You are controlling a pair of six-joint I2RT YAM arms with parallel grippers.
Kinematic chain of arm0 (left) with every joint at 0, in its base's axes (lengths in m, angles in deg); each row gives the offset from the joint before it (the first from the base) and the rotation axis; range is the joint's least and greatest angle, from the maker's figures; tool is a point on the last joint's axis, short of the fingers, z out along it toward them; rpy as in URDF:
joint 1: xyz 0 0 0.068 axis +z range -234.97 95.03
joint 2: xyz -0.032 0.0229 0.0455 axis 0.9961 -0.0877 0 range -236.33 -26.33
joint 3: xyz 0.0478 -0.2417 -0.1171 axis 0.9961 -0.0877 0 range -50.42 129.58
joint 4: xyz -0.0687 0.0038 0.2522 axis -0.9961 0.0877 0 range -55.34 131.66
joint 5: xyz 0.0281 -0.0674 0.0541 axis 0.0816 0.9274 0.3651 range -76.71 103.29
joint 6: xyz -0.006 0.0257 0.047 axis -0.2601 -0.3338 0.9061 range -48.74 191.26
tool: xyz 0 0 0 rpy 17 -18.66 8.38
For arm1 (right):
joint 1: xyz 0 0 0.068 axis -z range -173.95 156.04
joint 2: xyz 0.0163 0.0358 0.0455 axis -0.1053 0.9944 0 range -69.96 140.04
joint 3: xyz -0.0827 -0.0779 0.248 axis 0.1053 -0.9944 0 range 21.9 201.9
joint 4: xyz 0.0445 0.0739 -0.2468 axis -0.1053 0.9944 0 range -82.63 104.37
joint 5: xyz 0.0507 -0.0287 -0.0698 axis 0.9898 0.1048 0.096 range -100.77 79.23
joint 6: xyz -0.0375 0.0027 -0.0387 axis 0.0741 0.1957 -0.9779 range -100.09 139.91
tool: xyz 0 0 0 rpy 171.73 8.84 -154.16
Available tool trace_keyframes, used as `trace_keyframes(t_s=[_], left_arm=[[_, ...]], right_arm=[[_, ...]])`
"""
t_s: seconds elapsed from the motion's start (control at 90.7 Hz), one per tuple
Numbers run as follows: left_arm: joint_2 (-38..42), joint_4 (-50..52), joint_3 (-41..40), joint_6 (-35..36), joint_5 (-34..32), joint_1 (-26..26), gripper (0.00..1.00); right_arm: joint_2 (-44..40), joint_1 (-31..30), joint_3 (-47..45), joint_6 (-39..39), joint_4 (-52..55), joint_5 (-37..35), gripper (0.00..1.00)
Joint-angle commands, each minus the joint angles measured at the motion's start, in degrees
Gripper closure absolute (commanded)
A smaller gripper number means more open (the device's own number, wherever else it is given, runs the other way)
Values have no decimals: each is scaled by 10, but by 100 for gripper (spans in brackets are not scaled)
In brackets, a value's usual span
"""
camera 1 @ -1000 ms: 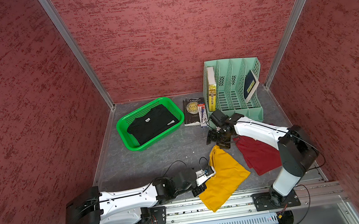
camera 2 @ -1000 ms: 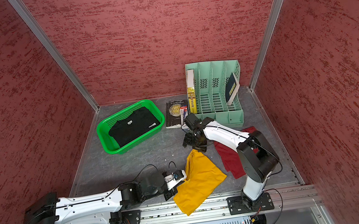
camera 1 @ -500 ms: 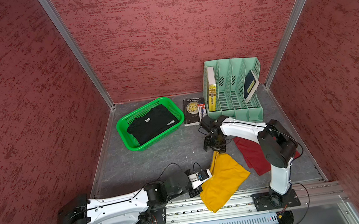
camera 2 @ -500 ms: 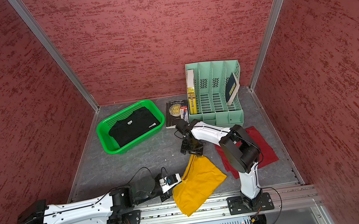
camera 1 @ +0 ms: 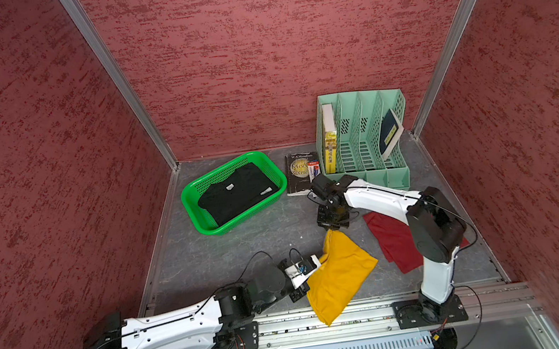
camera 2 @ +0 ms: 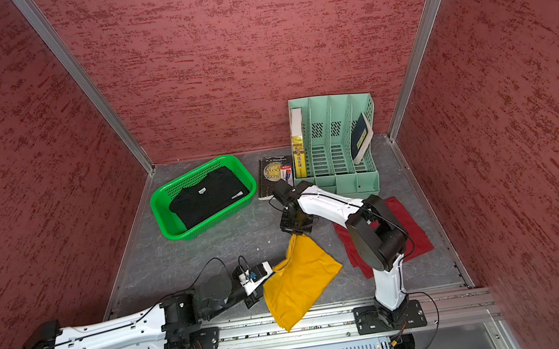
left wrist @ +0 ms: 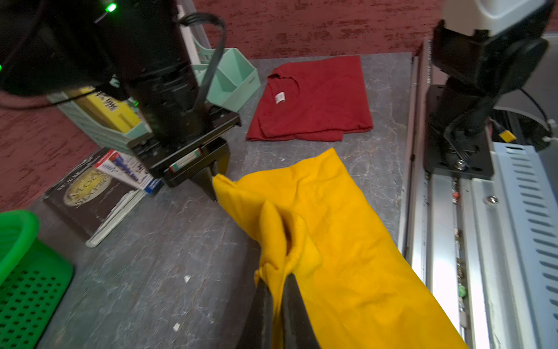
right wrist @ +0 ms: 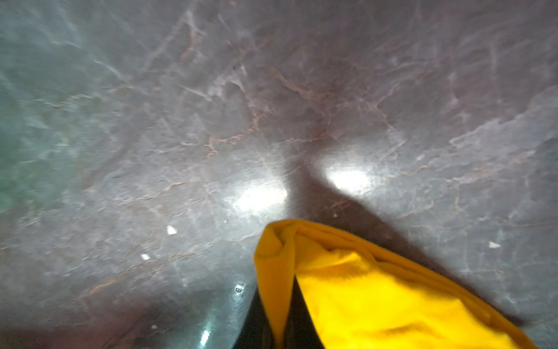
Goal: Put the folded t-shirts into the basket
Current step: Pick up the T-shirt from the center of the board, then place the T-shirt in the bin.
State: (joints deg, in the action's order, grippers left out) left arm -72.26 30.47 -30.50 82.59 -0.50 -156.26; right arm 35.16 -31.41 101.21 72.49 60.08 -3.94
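The mustard yellow t-shirt point(camera 1: 341, 278) point(camera 2: 301, 283) is held folded near the front of the table. My left gripper point(camera 1: 315, 265) point(left wrist: 277, 281) is shut on its bunched left corner. My right gripper point(camera 1: 332, 229) point(right wrist: 282, 302) points down and is shut on its far corner, which is drawn up into a peak. The black t-shirt point(camera 1: 237, 198) lies flat inside the green basket point(camera 1: 211, 229) at the back left. The dark red t-shirt point(camera 1: 395, 244) point(left wrist: 317, 99) lies folded on the table to the right, partly hidden under the right arm.
A mint-green file organiser point(camera 1: 361, 134) with books in it stands at the back right. A dark book point(camera 1: 298, 176) with a small box on it lies between the organiser and the basket. A metal rail point(camera 1: 365, 319) runs along the front edge.
My right gripper shut on the yellow t-shirt's far corner. My left gripper kept its hold on the left corner.
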Motion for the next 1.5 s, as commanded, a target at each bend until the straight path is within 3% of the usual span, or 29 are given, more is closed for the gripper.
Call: trace_keyframes(t_s=[0.0, 0.32, 0.595, 0.782, 0.926, 1.168, 1.289, 1.389, 1.488], left_arm=[[53, 26, -3, -41, -39, 33, 100], [201, 55, 0, -46, -5, 142, 100], [207, 55, 38, -47, 45, 294, 100], [205, 4, 35, -44, 72, 413, 100], [165, 1, 48, -79, 146, 525, 100], [85, -25, 89, -143, 214, 678, 100], [6, -2, 139, -187, 250, 757, 100], [-63, -25, 166, -198, 303, 796, 100], [-122, -43, 184, -178, 312, 803, 100]], right_arm=[[-83, -9, -10, 40, -48, -1, 100], [-157, -27, 32, 165, -136, -18, 100], [-87, -32, 129, 222, -186, -11, 99], [-7, -37, 192, 284, -273, -8, 99], [68, -37, 249, 321, -329, 3, 99], [199, -38, 417, 327, -342, 28, 99], [252, -38, 477, 337, -362, 29, 98], [303, -38, 520, 358, -389, 31, 97], [362, -37, 580, 384, -402, 37, 96]])
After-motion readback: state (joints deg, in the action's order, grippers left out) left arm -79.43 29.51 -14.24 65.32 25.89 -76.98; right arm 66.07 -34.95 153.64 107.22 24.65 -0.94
